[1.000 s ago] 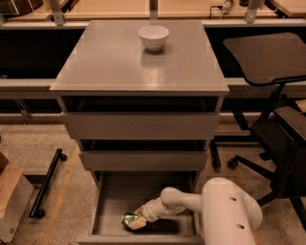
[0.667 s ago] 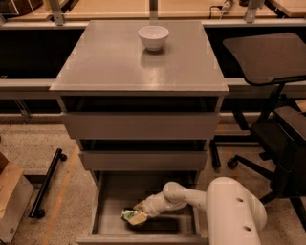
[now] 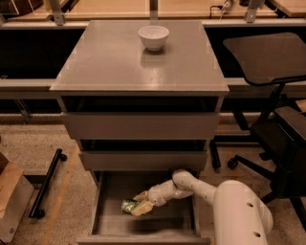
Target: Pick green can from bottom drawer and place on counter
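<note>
A grey three-drawer cabinet stands in the middle of the view, seen from above and in front. Its flat grey counter [image 3: 119, 62] carries a white bowl [image 3: 153, 37] near the back edge. The counter is otherwise bare.

The two narrower upper drawers [image 3: 138, 125] are each pulled out slightly. The bottom drawer [image 3: 158, 225] is pulled out much farther and shows its grey floor.

A white robot arm [image 3: 191, 184] reaches from the lower right, over the drawer's right side and down into it. Its gripper [image 3: 136, 204] sits inside the bottom drawer, pointing left, with the two pale fingers [image 3: 142, 195] spread apart.

The green can [image 3: 126, 206] is held above the drawer floor left of centre, right at the fingertips and touching the lower one. The view does not show whether it sits fully between the fingers.

A black chair [image 3: 267, 57] stands to the right of the cabinet. A light wooden tabletop [image 3: 119, 7] runs along the top edge behind it. A black bar [image 3: 45, 184] lies on the speckled floor to the left.
</note>
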Controlling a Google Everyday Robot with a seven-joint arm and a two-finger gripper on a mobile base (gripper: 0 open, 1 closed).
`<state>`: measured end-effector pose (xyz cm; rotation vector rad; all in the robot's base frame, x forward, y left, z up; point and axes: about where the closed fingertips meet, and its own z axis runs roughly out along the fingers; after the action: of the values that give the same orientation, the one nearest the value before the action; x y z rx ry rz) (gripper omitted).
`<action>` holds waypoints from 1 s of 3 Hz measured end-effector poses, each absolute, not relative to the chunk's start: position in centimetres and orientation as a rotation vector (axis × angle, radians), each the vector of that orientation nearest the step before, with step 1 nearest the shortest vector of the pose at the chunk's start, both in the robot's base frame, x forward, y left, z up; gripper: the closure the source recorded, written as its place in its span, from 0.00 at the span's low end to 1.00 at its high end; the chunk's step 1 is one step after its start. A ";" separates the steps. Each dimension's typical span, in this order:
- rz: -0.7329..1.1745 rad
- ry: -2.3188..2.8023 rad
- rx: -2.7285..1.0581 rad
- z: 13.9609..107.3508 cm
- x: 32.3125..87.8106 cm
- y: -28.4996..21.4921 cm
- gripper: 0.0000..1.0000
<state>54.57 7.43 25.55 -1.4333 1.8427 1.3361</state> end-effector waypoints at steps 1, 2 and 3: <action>1.357 1.823 -1.450 29.8 54.2 5.3 1.00; 1.320 1.862 -1.465 33.3 52.5 4.1 1.00; 1.238 1.930 -1.476 37.0 51.1 2.7 1.00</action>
<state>51.12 2.71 36.96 -1.4761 1.9297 1.2382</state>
